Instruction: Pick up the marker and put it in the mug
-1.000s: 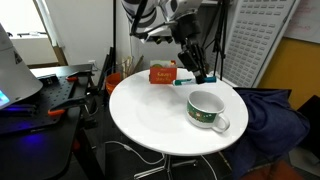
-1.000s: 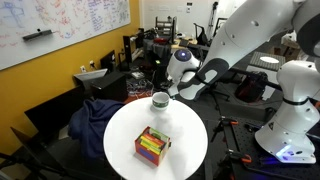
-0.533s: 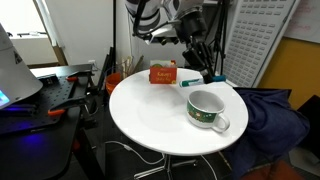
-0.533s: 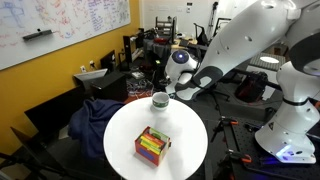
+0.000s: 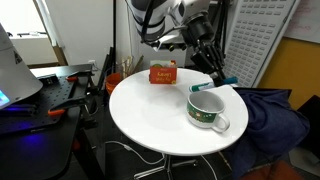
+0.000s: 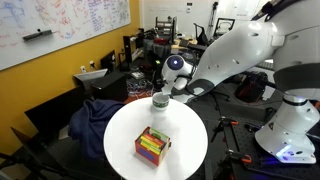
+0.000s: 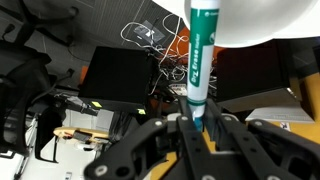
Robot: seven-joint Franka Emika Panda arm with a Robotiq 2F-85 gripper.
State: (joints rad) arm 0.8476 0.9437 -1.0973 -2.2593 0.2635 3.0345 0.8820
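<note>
My gripper (image 5: 216,74) is shut on the marker (image 5: 208,86), a white stick with teal ends, and holds it tilted just above the far rim of the mug (image 5: 207,110). The mug is white with a dark green band and stands on the round white table (image 5: 150,115). In the wrist view the marker (image 7: 203,50) sticks up from between the jaws (image 7: 197,122) with the table's edge (image 7: 270,20) behind it. In an exterior view the mug (image 6: 159,101) sits at the table's far edge under the arm; the marker is hidden there.
A small orange-red box (image 5: 163,73) stands on the table behind the mug's left; it also shows near the table's front in an exterior view (image 6: 152,146). Dark cloth (image 5: 275,115) lies on a seat beside the table. Desks and cables surround it.
My gripper has carried the marker to the right and a little up, from beside the orange-red box to just over the mug's far rim.
</note>
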